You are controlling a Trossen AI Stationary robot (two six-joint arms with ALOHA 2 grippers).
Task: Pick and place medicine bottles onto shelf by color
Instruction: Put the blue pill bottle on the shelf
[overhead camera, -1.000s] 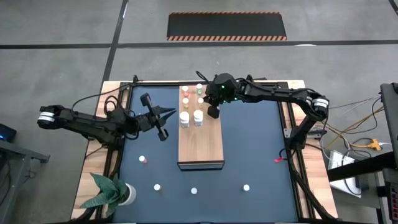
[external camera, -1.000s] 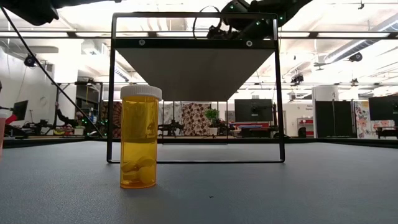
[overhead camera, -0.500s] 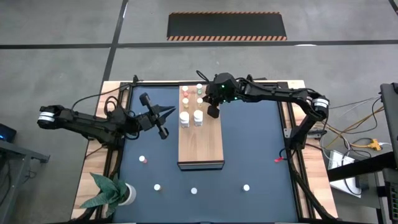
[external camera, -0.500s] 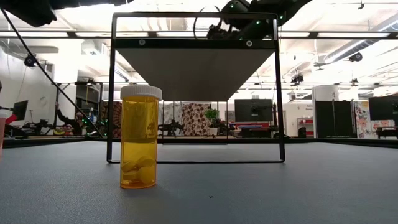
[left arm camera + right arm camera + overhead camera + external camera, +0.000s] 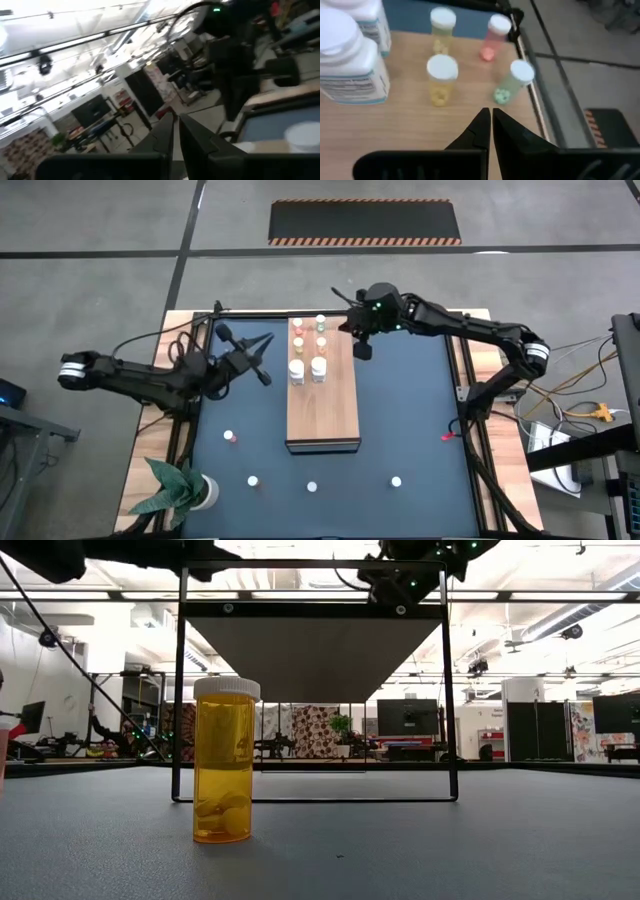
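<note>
**Both my grippers closed and empty beside the far end of the shelf**

My right gripper (image 5: 363,348), fingers pressed together, hangs just right of the shelf (image 5: 323,405), holding nothing. My left gripper (image 5: 262,372), also closed and empty, sits left of the shelf. 6 medicine bottles (image 5: 308,348) stand at the shelf's far end; 2 are larger white ones. About 4 more stand scattered on the near mat (image 5: 420,415), I think. An orange bottle (image 5: 224,760) fills the low view. A plant (image 5: 180,490) sits near-left.
</note>
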